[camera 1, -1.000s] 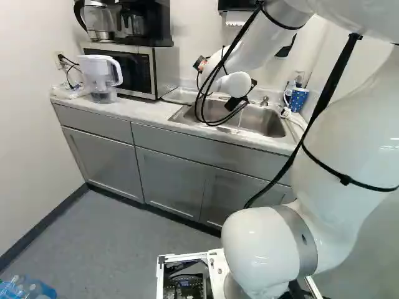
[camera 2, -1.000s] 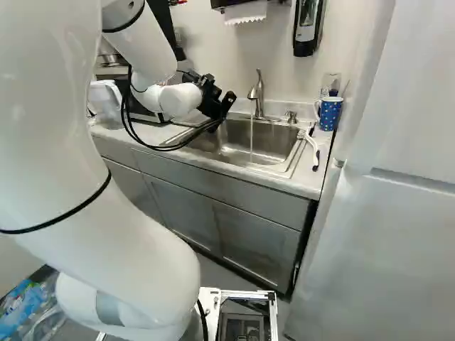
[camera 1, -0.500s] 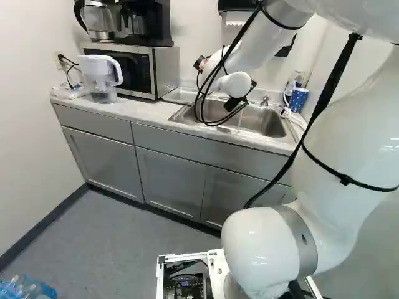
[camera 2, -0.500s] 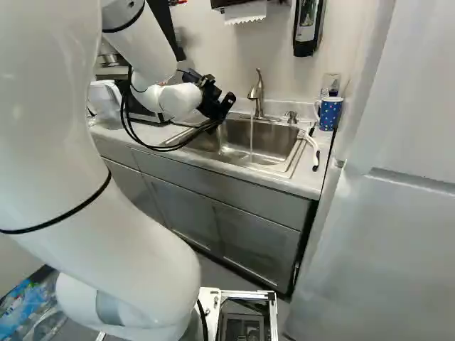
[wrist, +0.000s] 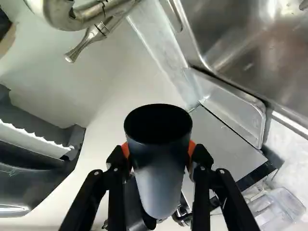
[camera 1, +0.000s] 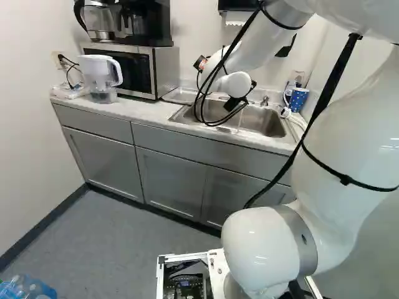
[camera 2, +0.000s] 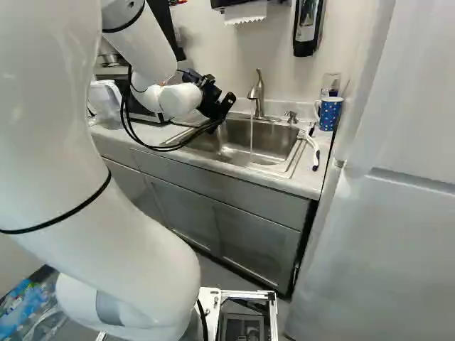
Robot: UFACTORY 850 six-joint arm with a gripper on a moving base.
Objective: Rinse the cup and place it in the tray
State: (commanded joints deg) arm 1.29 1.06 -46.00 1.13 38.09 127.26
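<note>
One dark cup [wrist: 161, 180] here, clamped between the gripper's [camera 2: 227, 104] two fingers, parted just its width, up by the one sink [camera 2: 276, 138]! One tap [camera 2: 258, 92] runs, one thin stream [camera 2: 251, 135]; one spotted mug [camera 2: 330, 114] stands beyond.

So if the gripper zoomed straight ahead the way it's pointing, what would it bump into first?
Probably the white wall behind the sink. But the dark cup in the gripper hides the spot straight ahead, so I can't be sure.

The counter [camera 1: 140, 111] bears a pitcher [camera 1: 100, 76], microwave [camera 1: 166, 70], dotted blue mug [camera 2: 330, 114] and white-handled tool [camera 2: 313, 147].
</note>
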